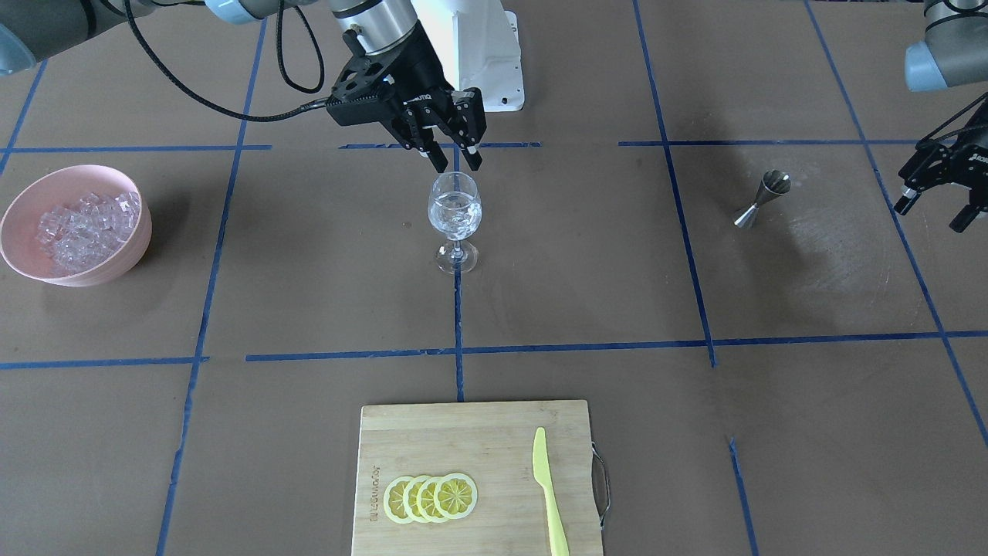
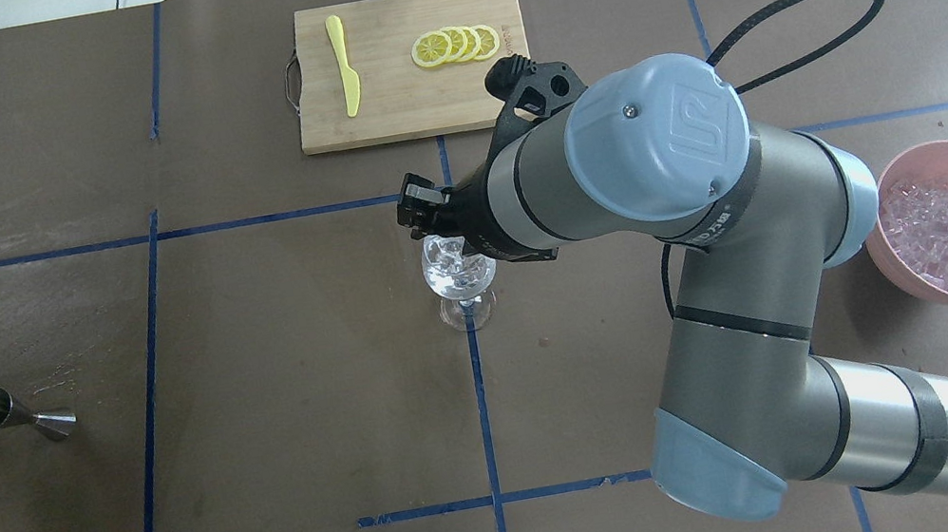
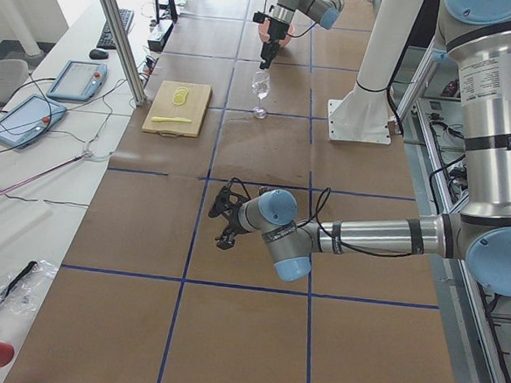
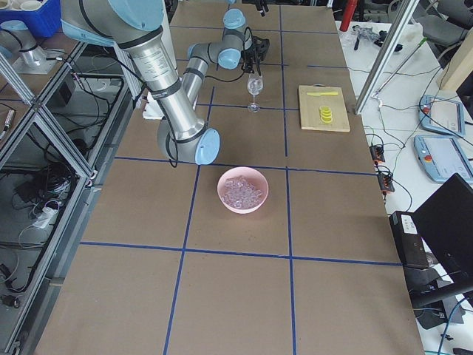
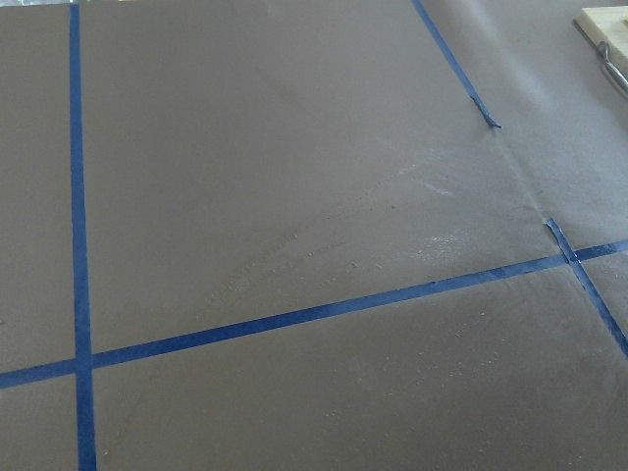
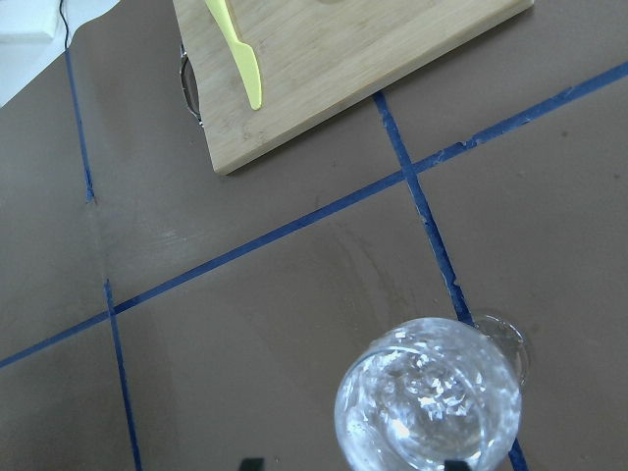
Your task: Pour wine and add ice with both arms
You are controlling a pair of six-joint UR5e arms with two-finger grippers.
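- Fingers of the right gripper [image 1: 455, 162] are spread apart and hold nothing. They hang just above the rim of the wine glass [image 1: 455, 212], which stands at the middle of the bench [image 1: 309, 270].
- Clear ice [image 1: 457, 218] already lies heaped inside the glass, so at least part of the ice step looks done. Whether liquid lies under the cubes cannot be told (everything in there is colourless).
- Off to the robot's right sits the pink bowl [image 1: 127, 262], well apart from the glass and holding plenty of ice cubes [image 1: 85, 228], so more could be fetched if wanted.
- Off to the robot's left, the steel jigger [image 1: 760, 201] rests on the bench, touched by nothing. The left gripper [image 1: 930, 218] hovers near it with its fingers apart and empty, which suggests the pour is over.
- Farthest out is the cutting board [image 1: 463, 432] with lemon slices [image 1: 431, 498] and a yellow knife [image 1: 549, 494], all untouched.
- Judged so, little is left beyond drawing the arms back.
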